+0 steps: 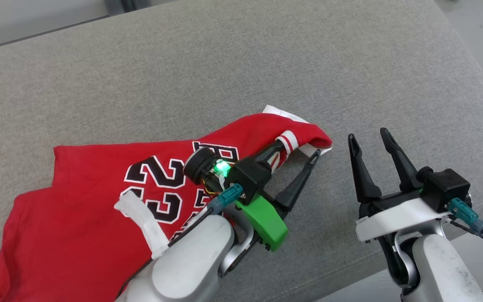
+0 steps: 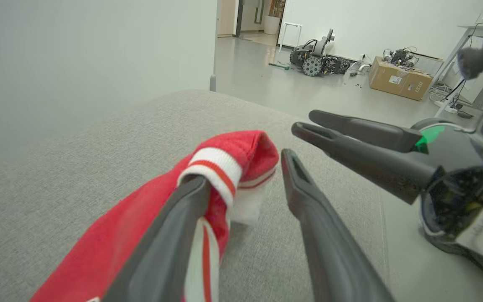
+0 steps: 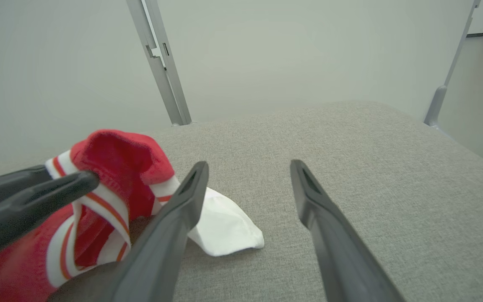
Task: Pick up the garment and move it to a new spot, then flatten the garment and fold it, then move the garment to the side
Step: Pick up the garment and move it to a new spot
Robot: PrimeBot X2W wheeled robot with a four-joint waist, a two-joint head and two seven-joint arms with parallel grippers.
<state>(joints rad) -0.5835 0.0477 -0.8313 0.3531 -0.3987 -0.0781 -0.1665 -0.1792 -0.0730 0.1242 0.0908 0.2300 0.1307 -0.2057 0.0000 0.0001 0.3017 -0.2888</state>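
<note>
Red jersey [image 1: 78, 218] on grey cushion [image 1: 224, 63], left gripper [image 1: 299, 149] parted

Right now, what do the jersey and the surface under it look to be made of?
The jersey: soft matte red knit, probably synthetic; it drapes limply and creases. Its armhole trim: ribbed, striped white and red. The cushion: grey woven upholstery cloth, matte, with a flecked weave.

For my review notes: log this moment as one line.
garment: red jersey, rumpled on grey cushion | left gripper: open, striped trim draped over one finger | right gripper: open, empty
</note>
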